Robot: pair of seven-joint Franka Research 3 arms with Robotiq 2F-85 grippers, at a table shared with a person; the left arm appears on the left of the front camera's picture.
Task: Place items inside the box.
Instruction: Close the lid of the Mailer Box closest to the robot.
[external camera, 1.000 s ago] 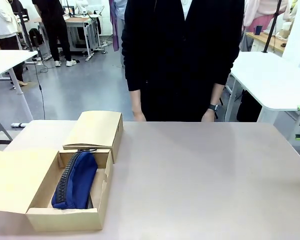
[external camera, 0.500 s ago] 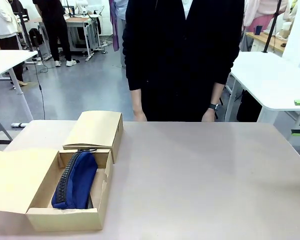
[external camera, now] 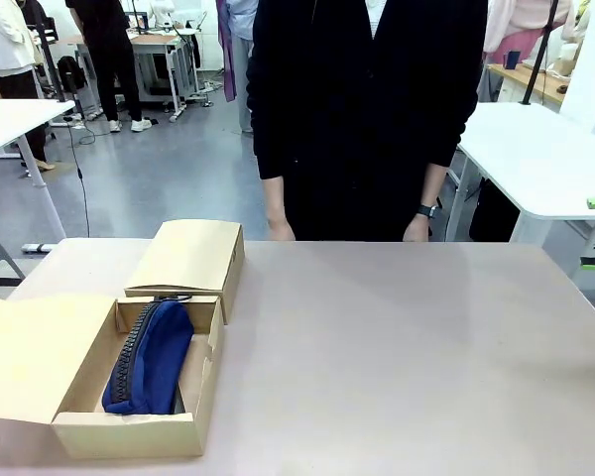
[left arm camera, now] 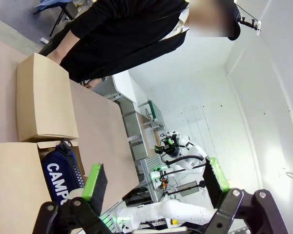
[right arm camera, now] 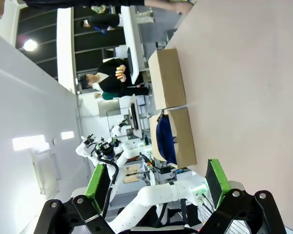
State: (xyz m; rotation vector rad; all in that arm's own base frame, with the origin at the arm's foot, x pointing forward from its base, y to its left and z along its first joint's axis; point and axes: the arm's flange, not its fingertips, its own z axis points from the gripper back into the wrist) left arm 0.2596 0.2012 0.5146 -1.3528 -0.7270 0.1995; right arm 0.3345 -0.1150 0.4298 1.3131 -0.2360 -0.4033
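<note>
Navy pencil case (external camera: 151,359) lies inside the open box (external camera: 129,432).

We see front view bright, evenly lit from overhead; table (external camera: 397,347) matte, no glare, only soft faint shadows beside long box (external camera: 89,382). Inside of box dim around navy pencil case (external camera: 151,357). Focus sharp near, background room a bit soft. We note left wrist view blown out toward white wall, its own fingers (left arm camera: 94,181) slightly soft. Right wrist view shows ceiling lamp (right arm camera: 30,45) glaring, dark band beside it, wide-angle bending at edges.
</note>
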